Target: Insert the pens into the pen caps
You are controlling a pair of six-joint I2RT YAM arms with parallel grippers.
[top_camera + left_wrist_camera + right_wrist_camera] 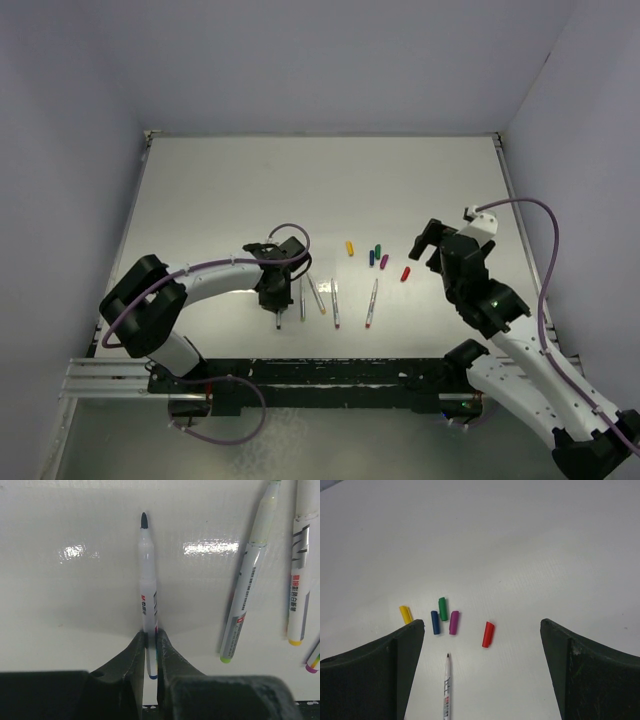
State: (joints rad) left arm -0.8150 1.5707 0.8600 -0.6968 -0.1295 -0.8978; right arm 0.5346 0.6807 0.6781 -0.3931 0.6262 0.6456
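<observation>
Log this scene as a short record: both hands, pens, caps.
left hand: shut on the blue pen, gripping near its back end
right hand: open, empty, near the caps
loose pens: four, lying on the table to the right of the left hand
pen caps: yellow cap, green cap, blue cap, purple cap, red cap, all lying loose in a cluster
capped pens: none

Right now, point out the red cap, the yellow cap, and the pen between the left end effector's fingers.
red cap (488, 634): right wrist view, mid-body.
yellow cap (405, 614): right wrist view, mid-body.
pen (148, 595): left wrist view, mid-barrel.
</observation>
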